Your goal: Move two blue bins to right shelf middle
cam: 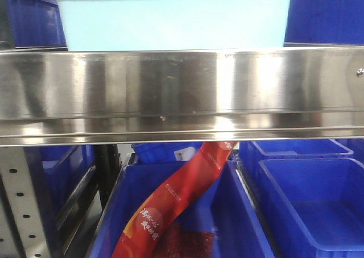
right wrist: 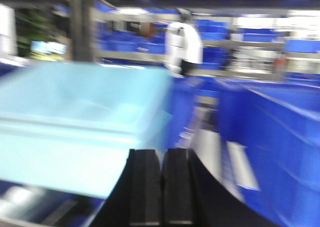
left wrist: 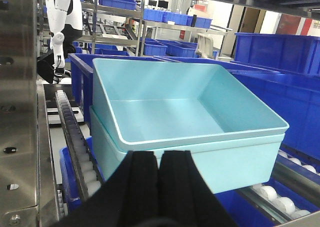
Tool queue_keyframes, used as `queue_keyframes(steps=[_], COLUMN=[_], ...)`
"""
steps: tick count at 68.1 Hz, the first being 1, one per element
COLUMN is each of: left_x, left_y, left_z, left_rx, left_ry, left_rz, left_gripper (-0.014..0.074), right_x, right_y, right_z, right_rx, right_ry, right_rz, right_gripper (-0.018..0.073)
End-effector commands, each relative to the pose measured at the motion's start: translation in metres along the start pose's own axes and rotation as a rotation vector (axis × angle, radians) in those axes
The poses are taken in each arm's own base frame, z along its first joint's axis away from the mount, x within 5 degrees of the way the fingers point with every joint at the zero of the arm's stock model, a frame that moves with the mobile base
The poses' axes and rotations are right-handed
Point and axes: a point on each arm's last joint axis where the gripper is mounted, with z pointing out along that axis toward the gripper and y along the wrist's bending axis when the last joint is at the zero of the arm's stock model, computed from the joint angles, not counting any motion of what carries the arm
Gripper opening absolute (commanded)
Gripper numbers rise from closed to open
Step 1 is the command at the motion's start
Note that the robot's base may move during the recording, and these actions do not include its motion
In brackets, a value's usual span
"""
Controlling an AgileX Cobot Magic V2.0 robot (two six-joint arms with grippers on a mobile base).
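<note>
Two light blue bins are nested on the shelf rollers, the upper bin [left wrist: 165, 112] tilted inside the lower bin [left wrist: 240, 162]. My left gripper [left wrist: 159, 156] is shut with nothing in it, just in front of the lower bin's near wall. The front view shows the light blue stack [cam: 170, 19] above the steel shelf rail [cam: 182, 93]. In the blurred right wrist view the light blue stack [right wrist: 75, 117] lies to the left. My right gripper [right wrist: 161, 154] is shut and empty beside its near right corner.
Dark blue bins [left wrist: 285, 87] stand right of the stack, and more dark blue bins [right wrist: 280, 137] fill the right side. A roller track [left wrist: 75, 137] runs along the left. Below the rail, a red package [cam: 176, 195] lies in a dark blue bin [cam: 313, 207] row.
</note>
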Motion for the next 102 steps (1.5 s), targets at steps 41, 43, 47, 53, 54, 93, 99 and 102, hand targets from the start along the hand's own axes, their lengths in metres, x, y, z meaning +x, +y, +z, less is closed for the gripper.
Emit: queue_keyframes(steps=[41,43,47,53,54,93,99,102], left_x=[-0.001,-0.001,-0.001,-0.001,-0.001,-0.001,-0.001,-0.001], left_y=[-0.001,-0.001,-0.001,-0.001,-0.001,-0.001,-0.001,-0.001], left_z=[-0.001,-0.001,-0.001,-0.001,-0.001,-0.001,-0.001,-0.001], left_rx=[0.013,0.013,0.011,0.011,0.011,0.011,0.011,0.011], left_ry=[-0.021,-0.021,-0.016,-0.016,-0.016,-0.016,-0.016,-0.016], left_rz=[0.000,0.000,0.000,0.000,0.000,0.000,0.000,0.000], left_gripper=[-0.0100,-0.0100,-0.0100,-0.0100,-0.0100,-0.0100,-0.0100,-0.0100], right_x=[0.091,0.092,0.092,0.092,0.092,0.092,0.092,0.092], right_y=[-0.008,-0.008,-0.008,-0.008,-0.008,-0.010,-0.010,-0.010], right_z=[-0.037,-0.037,-0.037,-0.037,-0.037,-0.037,-0.037,-0.037], right_rx=[0.163,0.164,0.164,0.164,0.164,0.193,0.193,0.193], right_ry=[-0.011,-0.003,0.005,0.005,0.005,-0.007,-0.007,-0.007], right_rz=[-0.027,-0.026,-0.025,-0.025,-0.025,0.016,0.016,0.016], right_gripper=[-0.0167,-0.0167,-0.0167,-0.0167,-0.0167,-0.0167,-0.0167,-0.0167])
